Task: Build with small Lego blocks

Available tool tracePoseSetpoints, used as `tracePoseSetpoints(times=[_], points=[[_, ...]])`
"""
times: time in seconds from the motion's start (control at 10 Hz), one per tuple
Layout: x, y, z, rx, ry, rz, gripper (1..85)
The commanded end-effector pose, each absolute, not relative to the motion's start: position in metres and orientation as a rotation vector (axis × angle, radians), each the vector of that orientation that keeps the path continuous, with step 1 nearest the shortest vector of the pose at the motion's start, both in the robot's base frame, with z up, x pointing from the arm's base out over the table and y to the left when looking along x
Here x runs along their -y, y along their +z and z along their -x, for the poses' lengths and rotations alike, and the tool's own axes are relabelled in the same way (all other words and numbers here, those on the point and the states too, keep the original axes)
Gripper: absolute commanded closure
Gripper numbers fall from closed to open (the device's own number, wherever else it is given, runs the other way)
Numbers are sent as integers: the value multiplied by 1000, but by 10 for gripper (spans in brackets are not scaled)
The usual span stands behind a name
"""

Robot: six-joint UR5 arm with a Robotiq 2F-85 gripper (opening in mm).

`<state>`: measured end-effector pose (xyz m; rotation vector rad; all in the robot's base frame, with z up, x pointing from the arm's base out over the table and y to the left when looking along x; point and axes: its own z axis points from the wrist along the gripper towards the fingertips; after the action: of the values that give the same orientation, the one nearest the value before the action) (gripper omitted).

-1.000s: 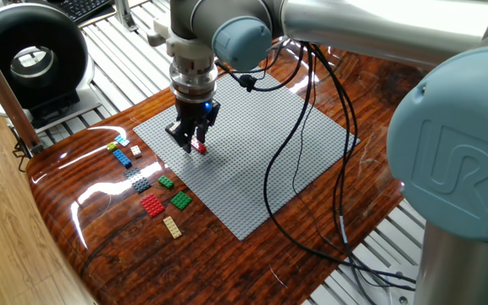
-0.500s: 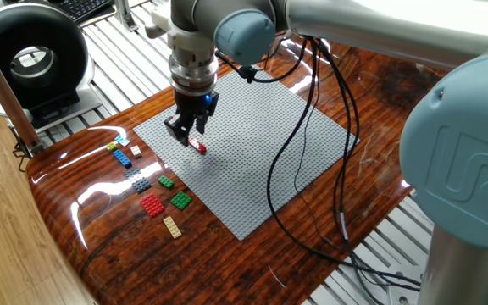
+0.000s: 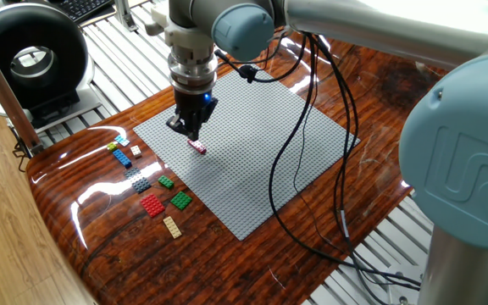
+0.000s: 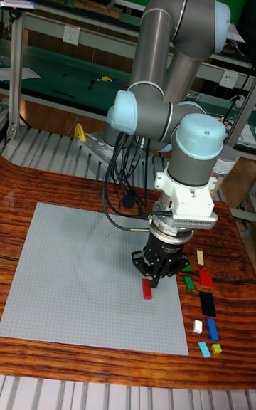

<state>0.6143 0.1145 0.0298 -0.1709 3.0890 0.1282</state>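
A small red Lego block (image 3: pixel 196 146) lies flat on the grey studded baseplate (image 3: pixel 257 157), near its left side. My gripper (image 3: pixel 188 130) hangs just above and slightly left of it, closed, with nothing between the fingers. In the tall fixed view the red block (image 4: pixel 147 288) sits just below and left of the gripper (image 4: pixel 158 272) on the baseplate (image 4: pixel 71 275). More small Lego blocks lie loose on the wood left of the plate: blue (image 3: pixel 123 158), grey (image 3: pixel 141 182), green (image 3: pixel 180 200), red (image 3: pixel 152 205), tan (image 3: pixel 172 226).
The wooden table's (image 3: pixel 227 263) front edge runs close beside the loose blocks. A black ring-shaped device (image 3: pixel 28 59) stands at the far left. Black cables (image 3: pixel 299 161) hang from the arm across the baseplate's right half.
The gripper rose up and slightly left of the red block on the baseplate and closed its empty fingers. The block stays where it was set.
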Motion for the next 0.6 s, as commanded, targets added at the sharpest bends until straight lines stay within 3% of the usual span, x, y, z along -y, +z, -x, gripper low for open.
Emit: tracePoseSetpoints(times=[0.0,0.5], points=[[-116,31,-615,-3082,154,147,843],[-97,28,-610,-3075,77,165,843]])
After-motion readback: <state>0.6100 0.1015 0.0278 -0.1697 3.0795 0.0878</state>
